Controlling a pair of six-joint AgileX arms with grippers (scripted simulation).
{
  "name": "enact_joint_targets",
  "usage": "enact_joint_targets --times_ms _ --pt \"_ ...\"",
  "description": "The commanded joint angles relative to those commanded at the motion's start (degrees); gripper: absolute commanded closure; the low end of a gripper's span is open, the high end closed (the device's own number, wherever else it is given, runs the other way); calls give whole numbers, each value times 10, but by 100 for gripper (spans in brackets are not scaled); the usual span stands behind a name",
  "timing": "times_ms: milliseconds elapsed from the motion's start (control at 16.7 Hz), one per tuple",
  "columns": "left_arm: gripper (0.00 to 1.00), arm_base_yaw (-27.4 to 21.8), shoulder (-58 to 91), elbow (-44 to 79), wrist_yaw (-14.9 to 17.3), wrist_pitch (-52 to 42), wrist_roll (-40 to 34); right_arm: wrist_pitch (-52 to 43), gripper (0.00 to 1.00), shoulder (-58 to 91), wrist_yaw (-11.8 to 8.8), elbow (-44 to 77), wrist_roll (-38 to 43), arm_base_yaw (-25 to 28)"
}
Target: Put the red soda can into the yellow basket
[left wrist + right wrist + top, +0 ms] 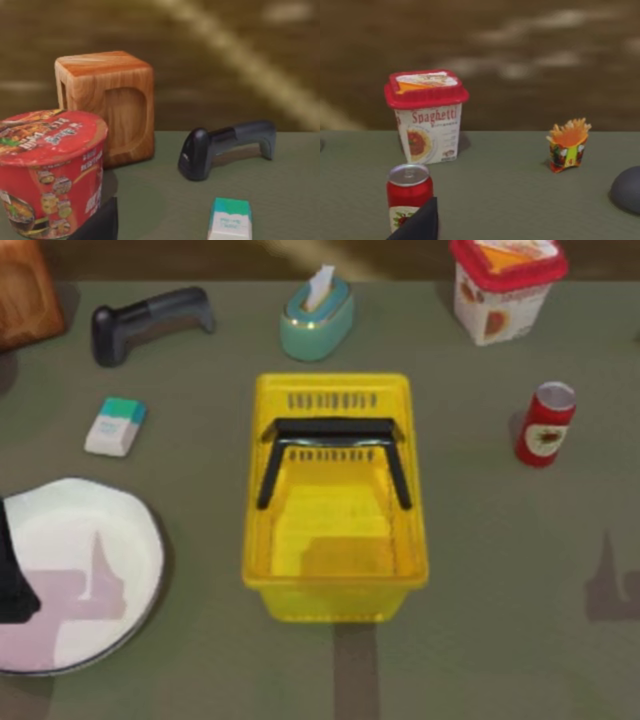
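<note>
A: Since the red soda can (544, 424) stands on the table's right side, well apart from the yellow basket (335, 585) at centre, I'm calling this a right-arm job. Agree?

B: Yes. Can is upright, long axis vertical, silver top up. Right wrist view has it close in front (409, 200), with the spaghetti tub (427, 117) behind it and a fries carton (568, 145) off to the side. Left wrist view only gets a noodle cup (47, 170), wooden block (107, 102), barcode scanner (225, 147) and a small box (230, 220). No can there.

A: Jaws?

B: Can't tell on either arm. Only a dark sliver at the frame edge in each wrist view; the top view shows no gripper, just a dark bit of the left arm over the white bowl (150, 540).

A: Nothing held, I'd judge; can sits free on the table.

B: Basket's empty, handles folded across the opening. I'd approach from the side, then lift and carry it over towards the centre, clear of those handles.
</note>
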Motion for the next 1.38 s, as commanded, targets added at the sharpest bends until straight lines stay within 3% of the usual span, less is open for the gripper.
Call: enact_joint_targets --times_ms 300,540,1380 --pt "0 0 0 0 0 0 0 -25 0 35 -3 35 -10 7" --pt "0 0 0 0 0 0 0 -113 0 166 -8 164 -45 25" --pt "0 0 0 0 0 0 0 -610 0 1035 3 971 -234 87"
